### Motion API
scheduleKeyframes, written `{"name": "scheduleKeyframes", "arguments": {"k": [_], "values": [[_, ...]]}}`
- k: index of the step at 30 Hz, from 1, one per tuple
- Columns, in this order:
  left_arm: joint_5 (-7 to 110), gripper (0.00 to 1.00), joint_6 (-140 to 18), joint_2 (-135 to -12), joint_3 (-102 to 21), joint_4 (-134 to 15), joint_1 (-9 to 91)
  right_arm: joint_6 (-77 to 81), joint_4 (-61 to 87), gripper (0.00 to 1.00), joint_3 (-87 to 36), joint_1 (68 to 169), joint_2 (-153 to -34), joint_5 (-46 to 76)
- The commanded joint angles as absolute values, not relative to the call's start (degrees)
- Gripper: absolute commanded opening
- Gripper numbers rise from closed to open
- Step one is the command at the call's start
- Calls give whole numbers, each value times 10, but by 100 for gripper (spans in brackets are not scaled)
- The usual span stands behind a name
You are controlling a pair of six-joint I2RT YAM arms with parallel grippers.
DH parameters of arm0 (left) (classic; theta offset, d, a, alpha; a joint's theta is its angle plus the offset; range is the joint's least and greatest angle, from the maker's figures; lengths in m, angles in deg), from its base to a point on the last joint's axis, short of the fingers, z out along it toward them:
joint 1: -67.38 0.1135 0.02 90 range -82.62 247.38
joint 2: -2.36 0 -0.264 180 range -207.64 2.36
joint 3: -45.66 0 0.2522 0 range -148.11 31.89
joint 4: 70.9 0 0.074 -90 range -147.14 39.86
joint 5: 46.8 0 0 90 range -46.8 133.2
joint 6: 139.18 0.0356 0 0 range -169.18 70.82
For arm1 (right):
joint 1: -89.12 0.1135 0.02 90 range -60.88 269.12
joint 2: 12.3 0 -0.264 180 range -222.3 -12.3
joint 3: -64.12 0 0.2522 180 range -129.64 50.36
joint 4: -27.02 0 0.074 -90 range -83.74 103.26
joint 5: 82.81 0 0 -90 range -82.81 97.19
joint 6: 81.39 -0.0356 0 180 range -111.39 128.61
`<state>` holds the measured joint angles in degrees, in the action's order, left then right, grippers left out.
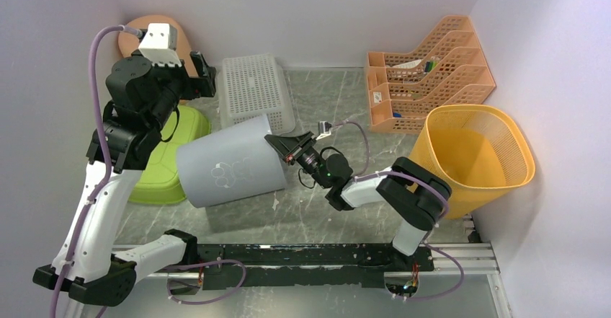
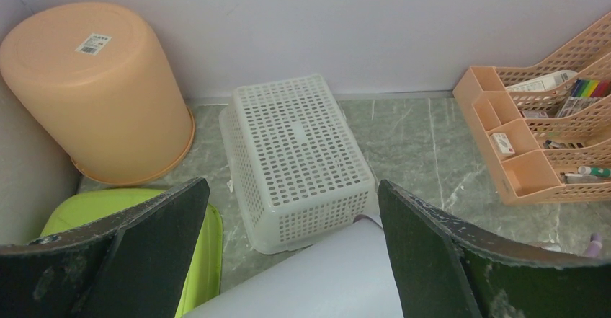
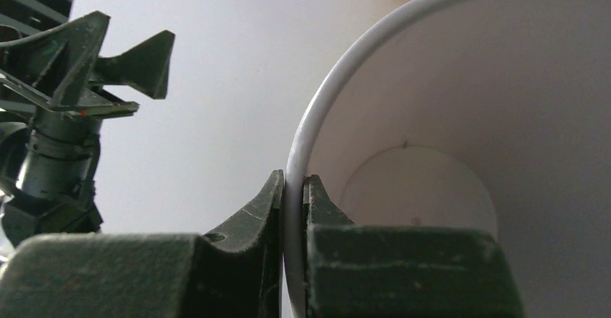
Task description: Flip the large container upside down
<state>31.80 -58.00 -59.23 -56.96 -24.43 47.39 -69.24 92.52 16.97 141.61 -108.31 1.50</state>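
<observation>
From above, the right arm (image 1: 403, 192) reaches low and leftward, its right pincer (image 1: 282, 147) at the rim of the grey bin (image 1: 227, 170), which lies on its side mid-worktop (image 1: 324, 210). The left arm (image 1: 97, 202) is folded high. In the left wrist view, the left pincer (image 2: 292, 188) is spread wide and empty. In the right wrist view, the fingers (image 3: 245, 217) pinch the bin's wall.

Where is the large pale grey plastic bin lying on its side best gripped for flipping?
By the thin rim of the pale grey plastic bin, coming from the open mouth at its right end: the round body looks too wide for jaws, but the rim slips between them, one finger inside, one outside. The right gripper is shut on it so.
</observation>
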Motion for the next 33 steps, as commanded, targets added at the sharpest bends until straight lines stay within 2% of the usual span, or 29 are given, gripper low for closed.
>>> {"name": "scheduleKeyframes", "arguments": {"k": [1,13,17,25,28,31,33], "values": [[315,100,-574,-598,-587,-237,473,-777,1056,0,148,1415,-1115,44],[319,100,-577,-609,-568,-252,471,-850,1106,0,385,1296,-1085,47],[322,100,-579,-616,-566,-254,470,-853,1111,0,419,1252,-1096,77],[317,100,-577,-614,-544,-263,468,-841,1170,0,475,1230,-1176,56],[319,100,-578,-614,-534,-267,467,-837,1173,7,472,1227,-1204,64],[318,99,-578,-612,-525,-270,467,-828,1171,22,466,1226,-1223,70],[317,100,-577,-611,-521,-270,467,-826,1171,29,464,1222,-1231,73]]}}
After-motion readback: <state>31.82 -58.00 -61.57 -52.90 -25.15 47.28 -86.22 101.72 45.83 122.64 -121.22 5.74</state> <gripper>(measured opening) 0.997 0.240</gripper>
